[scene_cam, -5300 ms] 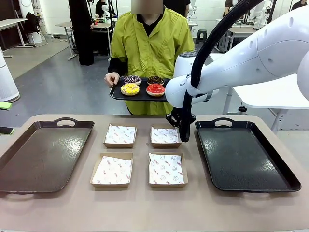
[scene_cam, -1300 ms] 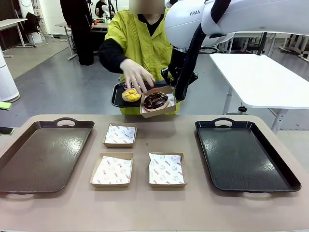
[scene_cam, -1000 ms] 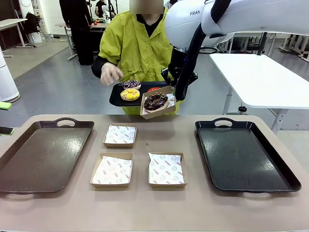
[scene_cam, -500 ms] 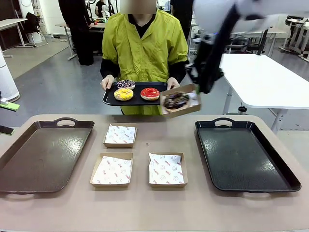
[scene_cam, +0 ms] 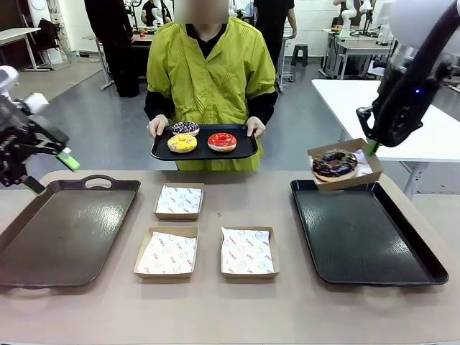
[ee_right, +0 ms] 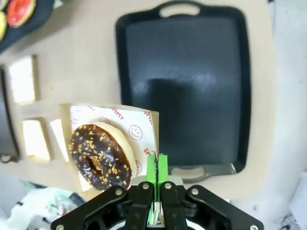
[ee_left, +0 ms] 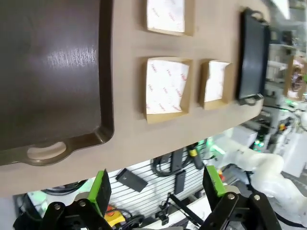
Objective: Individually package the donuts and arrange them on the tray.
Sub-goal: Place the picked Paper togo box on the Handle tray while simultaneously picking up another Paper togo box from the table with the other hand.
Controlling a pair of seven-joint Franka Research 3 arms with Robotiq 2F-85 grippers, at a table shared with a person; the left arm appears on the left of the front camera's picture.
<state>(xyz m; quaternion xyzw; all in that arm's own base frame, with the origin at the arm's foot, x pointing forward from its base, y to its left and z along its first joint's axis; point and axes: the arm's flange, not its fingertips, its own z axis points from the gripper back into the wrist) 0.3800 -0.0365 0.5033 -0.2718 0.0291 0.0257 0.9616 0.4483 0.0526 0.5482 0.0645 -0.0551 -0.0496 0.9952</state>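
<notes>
Workshop [scene_cam: 93, 122], beige table [scene_cam: 215, 305]; right hand [ee_right: 157, 168] pinches box [scene_cam: 351, 181] with donut [scene_cam: 334, 164]; left hand [scene_cam: 50, 172] wide, empty.

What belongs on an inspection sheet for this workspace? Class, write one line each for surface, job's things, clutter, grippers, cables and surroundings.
surface: tan table carrying a bare left tray, a bare right tray and three empty boxes between them.
job's things: chocolate donut in a held box, in the air by the right tray's far corner; red donut, yellow donut and sprinkled donut on the person's tray.
clutter: nothing seen.
grippers: right gripper shut on the held box's edge; left gripper open, empty.
cables: black hose along the right arm.
surroundings: person at the far side; white table beyond.
</notes>
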